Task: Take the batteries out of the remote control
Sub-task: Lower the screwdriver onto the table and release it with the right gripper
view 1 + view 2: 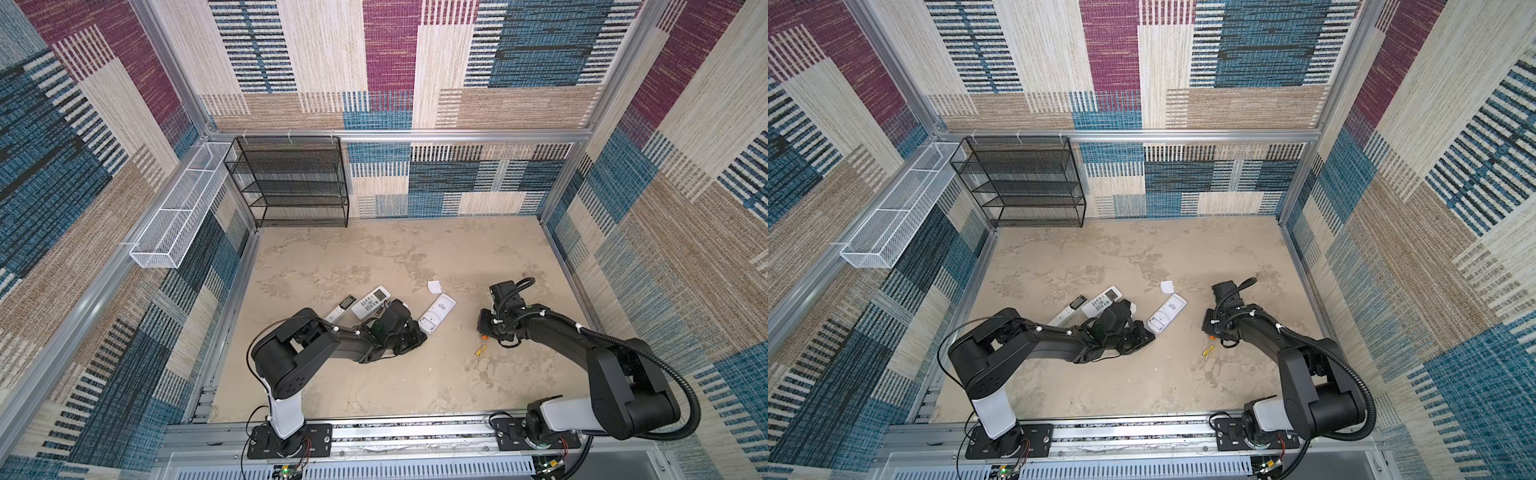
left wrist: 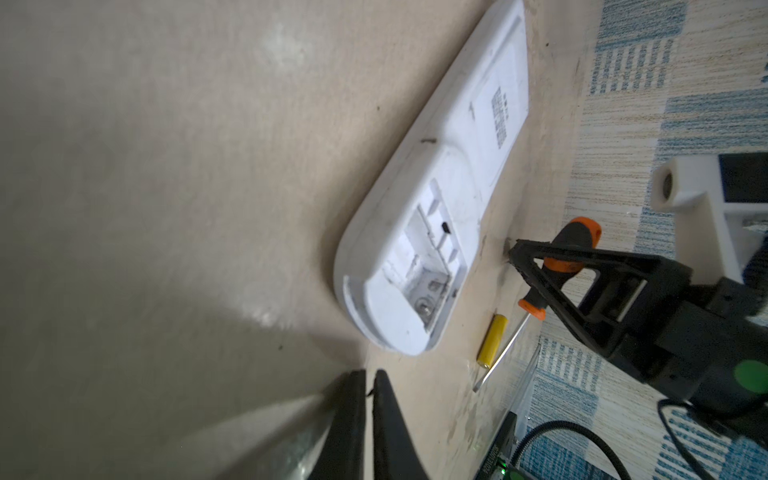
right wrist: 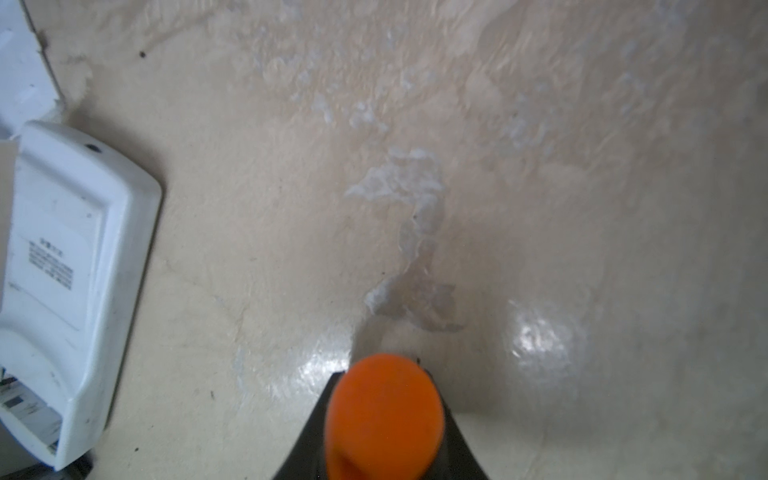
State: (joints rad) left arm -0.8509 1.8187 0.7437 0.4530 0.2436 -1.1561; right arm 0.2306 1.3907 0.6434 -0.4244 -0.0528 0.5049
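The face-down white remote (image 1: 1166, 316) lies beside the left claw (image 1: 1148, 337), while the right claw (image 1: 1209, 331) grips a screwdriver (image 1: 1212, 340).

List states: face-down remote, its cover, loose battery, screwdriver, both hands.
White remote: face down.
Battery bay: open, no batteries visible.
Cover: off, lying apart on table.
Yellow battery: out, lying on table.
Screwdriver: gripped by its handle.
Right hand: shut on screwdriver.
Left hand: shut, empty.

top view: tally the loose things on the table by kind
remote controls: 3
white battery cover: 1
orange-and-black screwdriver: 1
yellow battery: 1
total in view: 6
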